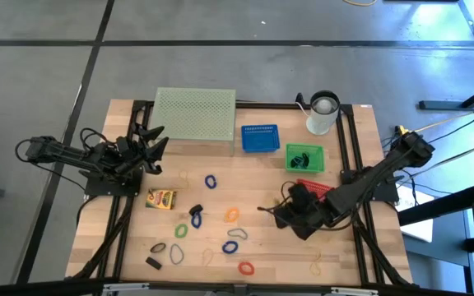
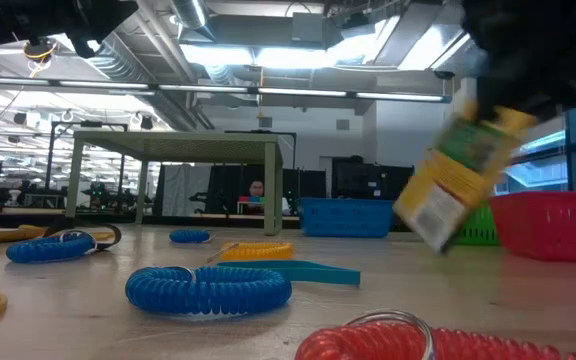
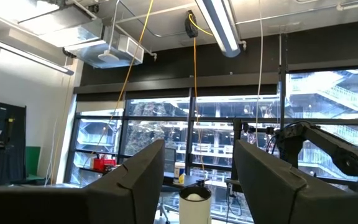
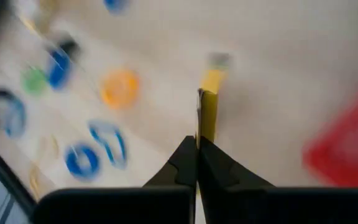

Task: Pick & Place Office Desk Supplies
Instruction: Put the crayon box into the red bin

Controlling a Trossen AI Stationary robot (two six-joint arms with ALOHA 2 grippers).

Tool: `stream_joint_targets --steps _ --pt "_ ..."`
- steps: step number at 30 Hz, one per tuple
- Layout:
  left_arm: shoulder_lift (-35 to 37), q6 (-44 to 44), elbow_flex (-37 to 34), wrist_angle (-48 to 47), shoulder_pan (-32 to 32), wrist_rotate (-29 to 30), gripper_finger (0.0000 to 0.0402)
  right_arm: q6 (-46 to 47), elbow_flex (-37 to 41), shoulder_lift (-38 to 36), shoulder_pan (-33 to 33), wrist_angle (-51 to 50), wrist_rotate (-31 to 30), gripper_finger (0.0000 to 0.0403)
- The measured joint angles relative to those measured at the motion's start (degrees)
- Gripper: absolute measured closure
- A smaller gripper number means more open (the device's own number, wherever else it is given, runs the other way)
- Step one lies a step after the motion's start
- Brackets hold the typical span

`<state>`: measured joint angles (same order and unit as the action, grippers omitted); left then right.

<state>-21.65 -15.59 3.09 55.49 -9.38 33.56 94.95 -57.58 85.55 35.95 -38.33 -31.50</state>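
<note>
- Yellow-green card box (image 4: 209, 112) pinched edge-on in clenched right gripper (image 4: 197, 155), centre frame; tilted, lifted off table (image 2: 528, 300)
- Left gripper (image 3: 197, 180) half open, upper left, holding nothing

Left claw (image 3: 196, 177) fingers apart, white cup (image 3: 194, 205) between them, windows beyond.

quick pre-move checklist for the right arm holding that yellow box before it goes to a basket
1. Right gripper shut on yellow card box: ok.
2. Box lifted off the table, seen in low view: ok.
3. Box hanging level: not ok, tilted.
4. Red basket beside the right gripper, room inside: cannot tell.
5. Left gripper open, away near the mesh stand: ok.
6. Second yellow box lying on the table: ok.
</note>
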Motion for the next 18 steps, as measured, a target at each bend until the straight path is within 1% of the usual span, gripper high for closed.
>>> stream_joint_targets --steps 4,9,13,18 --pt "0.0 0.0 0.0 0.0 0.0 0.0 0.0210 -9.5 0.0 -1.9 -0.2 2.9 -13.6 0.0402" --pt "0.0 0.0 0.0 0.0 0.0 0.0 0.0212 -22.0 0.0 -2.4 -1.1 8.3 -26.2 0.0402" --pt "0.0 0.0 0.0 0.0 0.0 0.0 0.0211 -29.7 0.0 -2.4 -2.2 12.5 -32.3 0.0402" --pt "0.0 0.0 0.0 0.0 0.0 0.0 0.0212 -36.5 0.0 -2.4 -3.4 15.0 -36.4 0.0402"
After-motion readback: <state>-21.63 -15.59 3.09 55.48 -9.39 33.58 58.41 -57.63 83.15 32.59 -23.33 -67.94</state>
